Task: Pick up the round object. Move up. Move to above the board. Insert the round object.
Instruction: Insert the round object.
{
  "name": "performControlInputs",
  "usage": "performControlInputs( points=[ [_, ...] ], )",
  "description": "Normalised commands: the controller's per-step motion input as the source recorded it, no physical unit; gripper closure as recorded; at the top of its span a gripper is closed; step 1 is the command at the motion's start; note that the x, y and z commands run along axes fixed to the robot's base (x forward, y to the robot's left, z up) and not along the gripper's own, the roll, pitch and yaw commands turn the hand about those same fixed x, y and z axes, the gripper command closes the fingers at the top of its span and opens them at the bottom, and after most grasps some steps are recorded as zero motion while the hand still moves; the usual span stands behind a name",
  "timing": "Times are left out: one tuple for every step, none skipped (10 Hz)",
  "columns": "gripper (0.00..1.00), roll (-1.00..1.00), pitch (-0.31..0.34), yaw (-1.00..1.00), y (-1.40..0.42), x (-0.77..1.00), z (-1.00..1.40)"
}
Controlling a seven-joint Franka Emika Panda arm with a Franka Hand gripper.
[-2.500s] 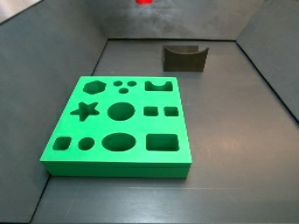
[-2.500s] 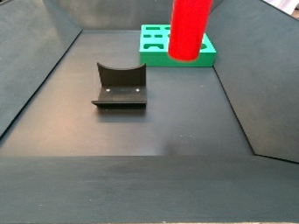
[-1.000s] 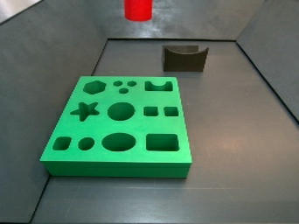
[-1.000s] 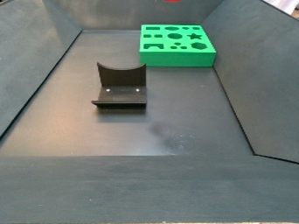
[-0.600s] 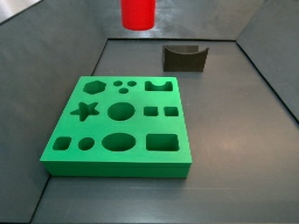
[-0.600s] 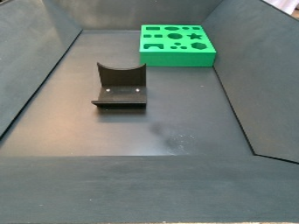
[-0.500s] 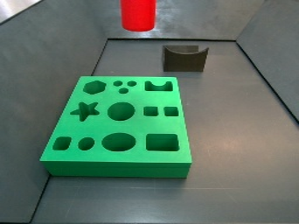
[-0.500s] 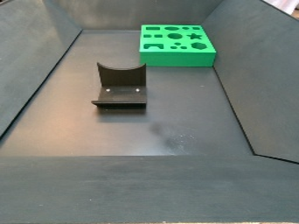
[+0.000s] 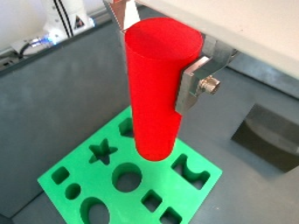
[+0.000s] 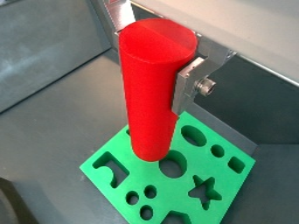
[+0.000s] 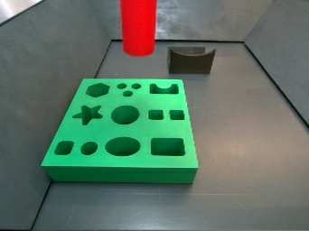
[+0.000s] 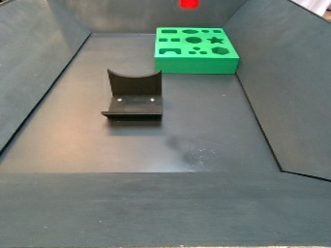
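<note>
Now the end effector (image 9: 163, 57) is clamped on the upper part of the red cylinder peg (image 9: 156, 87), which hangs upright above the green board (image 9: 122, 179). Smooth and stiff, it probably slips easily; this high grip seems adequate.
</note>
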Motion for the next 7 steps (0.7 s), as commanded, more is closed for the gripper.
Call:
performControlInputs(
  points=[
    [1.00, 0.02, -0.234, 0.01, -0.25, -0.26, -0.56],
    [1.00, 0.03, -0.333, 0.01, -0.17, -0.49, -0.59],
    [1.00, 0.08, -0.334, 0.00, -0.11, -0.49, -0.61],
    [1.00, 0.08, -0.303, 0.01, -0.10, -0.47, -0.60],
    [1.00, 0.00, -0.234, 0.00, -0.09, -0.27, -0.58],
    [1.00, -0.01, -0.199, 0.00, -0.24, -0.14, -0.47],
    [1.00, 0.04, -0.041, 0.00, -0.49, 0.00, -0.19]
  ],
)
